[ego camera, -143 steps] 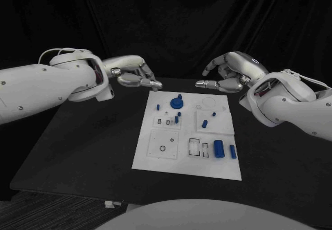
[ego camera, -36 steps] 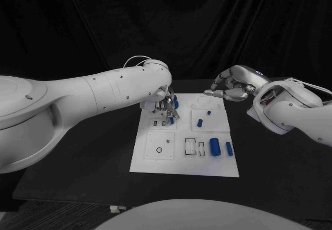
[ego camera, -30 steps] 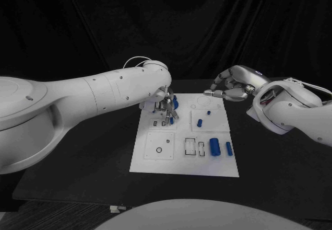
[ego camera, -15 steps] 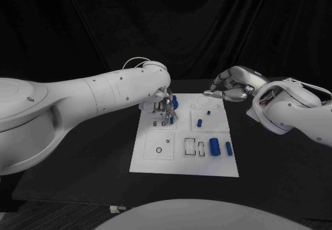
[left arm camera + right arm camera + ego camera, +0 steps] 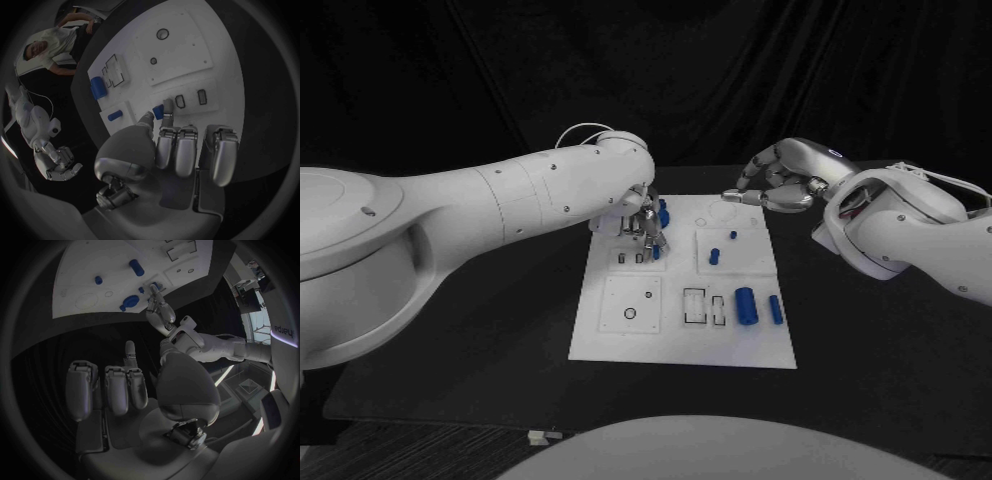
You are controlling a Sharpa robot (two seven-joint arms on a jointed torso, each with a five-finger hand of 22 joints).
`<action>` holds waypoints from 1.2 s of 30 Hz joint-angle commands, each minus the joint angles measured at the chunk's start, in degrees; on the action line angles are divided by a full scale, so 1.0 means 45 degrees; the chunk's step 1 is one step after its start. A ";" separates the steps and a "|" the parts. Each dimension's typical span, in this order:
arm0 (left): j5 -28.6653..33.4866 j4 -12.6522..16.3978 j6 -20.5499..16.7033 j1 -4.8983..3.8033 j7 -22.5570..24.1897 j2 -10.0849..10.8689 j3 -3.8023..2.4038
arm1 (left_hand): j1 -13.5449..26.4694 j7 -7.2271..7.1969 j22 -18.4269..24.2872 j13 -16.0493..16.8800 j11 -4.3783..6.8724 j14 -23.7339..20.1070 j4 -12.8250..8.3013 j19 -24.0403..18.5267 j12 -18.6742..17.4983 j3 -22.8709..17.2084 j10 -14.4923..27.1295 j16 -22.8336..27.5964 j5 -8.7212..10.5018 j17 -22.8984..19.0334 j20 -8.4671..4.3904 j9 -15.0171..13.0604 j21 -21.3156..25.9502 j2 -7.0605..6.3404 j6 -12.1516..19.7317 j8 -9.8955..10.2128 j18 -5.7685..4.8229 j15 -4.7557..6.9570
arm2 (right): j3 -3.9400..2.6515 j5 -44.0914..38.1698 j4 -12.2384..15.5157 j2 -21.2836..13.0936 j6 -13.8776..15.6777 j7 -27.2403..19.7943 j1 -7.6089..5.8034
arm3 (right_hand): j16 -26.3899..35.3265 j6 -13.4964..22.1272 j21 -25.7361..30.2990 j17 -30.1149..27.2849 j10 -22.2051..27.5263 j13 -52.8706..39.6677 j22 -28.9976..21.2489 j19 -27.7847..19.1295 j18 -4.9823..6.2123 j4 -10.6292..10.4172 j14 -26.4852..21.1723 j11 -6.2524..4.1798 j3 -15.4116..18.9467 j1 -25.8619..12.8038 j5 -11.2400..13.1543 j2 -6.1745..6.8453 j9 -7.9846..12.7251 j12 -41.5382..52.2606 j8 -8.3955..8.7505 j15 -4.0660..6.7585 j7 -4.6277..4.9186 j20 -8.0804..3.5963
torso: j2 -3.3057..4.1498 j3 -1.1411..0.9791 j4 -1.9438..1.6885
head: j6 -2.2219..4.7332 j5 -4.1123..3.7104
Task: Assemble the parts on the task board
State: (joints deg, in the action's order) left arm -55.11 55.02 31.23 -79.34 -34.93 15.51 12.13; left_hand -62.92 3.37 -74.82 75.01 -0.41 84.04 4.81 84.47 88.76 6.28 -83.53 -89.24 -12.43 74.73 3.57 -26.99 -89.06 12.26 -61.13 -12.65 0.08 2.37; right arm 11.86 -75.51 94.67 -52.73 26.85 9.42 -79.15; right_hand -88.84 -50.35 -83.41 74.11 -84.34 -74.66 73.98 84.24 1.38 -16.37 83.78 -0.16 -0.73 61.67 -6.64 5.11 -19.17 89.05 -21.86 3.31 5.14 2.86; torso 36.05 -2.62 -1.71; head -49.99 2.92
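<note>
Now, going left to right, I see my silver left hand (image 5: 640, 222) low over the far left part of the white rectangular task board (image 5: 632, 345), which lies mid-worktop. Its fingers (image 5: 177, 150) pinch a small blue peg (image 5: 159, 112) at a slot beside two rectangular cut-outs. A blue knob (image 5: 664, 210) stands just beyond. Blue cylinders (image 5: 746, 305) lie on the board's right side. My silver right hand (image 5: 783, 180) hovers off the far right corner, fingers curled in, holding nothing.
</note>
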 commanded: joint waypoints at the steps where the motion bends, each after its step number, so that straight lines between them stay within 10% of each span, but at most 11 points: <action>1: -0.0002 -0.0024 0.0030 0.0041 0.0228 -0.0047 -0.0012 | -0.0045 -0.0044 -0.2778 0.3330 0.0251 0.1325 -0.0163 0.0739 0.0275 -0.0682 -0.1438 -0.0169 -0.0243 0.3394 -0.0100 -0.0323 0.0119 -0.0295 -0.0053 -0.0173 0.0150 0.0228 | -0.0012 0.0003 0.0007 -0.0020 -0.0079 0.0269 0.0032 | -0.0021 0.0117 0.0246 0.3127 -0.1258 -0.3410 0.2934 0.0498 0.0166 -0.0077 0.1292 0.0197 -0.0326 0.0064 -0.0107 -0.0106 -0.0194 0.0211 -0.0195 -0.0051 -0.0014 0.0054 | -0.0002 -0.0004 0.0007 | -0.0003 -0.0002; 24: -0.0002 -0.0012 -0.0190 0.0088 0.0362 -0.0013 -0.0012 | -0.0122 -0.0195 -0.2818 0.3330 0.0400 0.1325 -0.1374 0.0773 0.0275 -0.3055 -0.1438 -0.0169 -0.1568 0.3394 -0.0250 -0.1224 0.0135 -0.1027 -0.0155 -0.0069 0.0144 0.0375 | -0.0011 0.0025 -0.0065 0.0026 -0.0267 0.0382 0.0039 | 0.0040 0.0097 0.0339 0.3025 -0.1258 -0.3410 0.2899 0.0454 0.0190 -0.0098 0.1268 0.0208 -0.0304 -0.0026 -0.0084 -0.0189 -0.0214 0.0211 -0.0237 -0.0060 -0.0008 0.0065 | -0.0002 -0.0002 -0.0001 | -0.0003 0.0001; 36: -0.0002 0.0924 -0.0833 0.0028 0.0159 0.0795 -0.0012 | 0.0468 -0.0187 -0.2804 0.3330 0.0404 0.1325 -0.1491 0.0760 0.0275 -0.4039 -0.1438 -0.0169 -0.1575 0.3394 -0.0263 -0.1553 0.0162 -0.1387 -0.0188 0.0001 0.0151 0.0388 | -0.0011 0.0025 -0.0052 -0.0024 -0.0343 0.0426 0.0041 | 0.0067 0.0096 0.0387 0.2979 -0.1258 -0.3410 0.2881 0.0431 0.0203 -0.0090 0.1257 0.0210 -0.0307 -0.0024 -0.0086 -0.0208 -0.0218 0.0211 -0.0243 -0.0062 -0.0007 0.0067 | -0.0007 0.0000 0.0001 | -0.0003 0.0139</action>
State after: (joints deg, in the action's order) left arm -55.14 58.45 29.38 -79.07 -34.38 18.73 12.12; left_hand -61.03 3.26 -74.82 75.00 0.63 83.65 -1.11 83.68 88.76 -7.40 -83.53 -89.24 -18.70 74.73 2.75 -32.10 -89.05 6.47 -61.23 -12.64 0.08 3.38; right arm 11.86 -75.35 94.37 -52.74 25.71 10.16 -79.11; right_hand -88.74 -50.35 -82.74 74.11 -84.93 -74.66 73.98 84.24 1.38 -16.37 83.78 0.42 -0.73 61.67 -6.64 5.11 -19.27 89.05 -21.87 3.31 5.14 2.86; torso 36.03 -2.63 -1.70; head -49.99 3.43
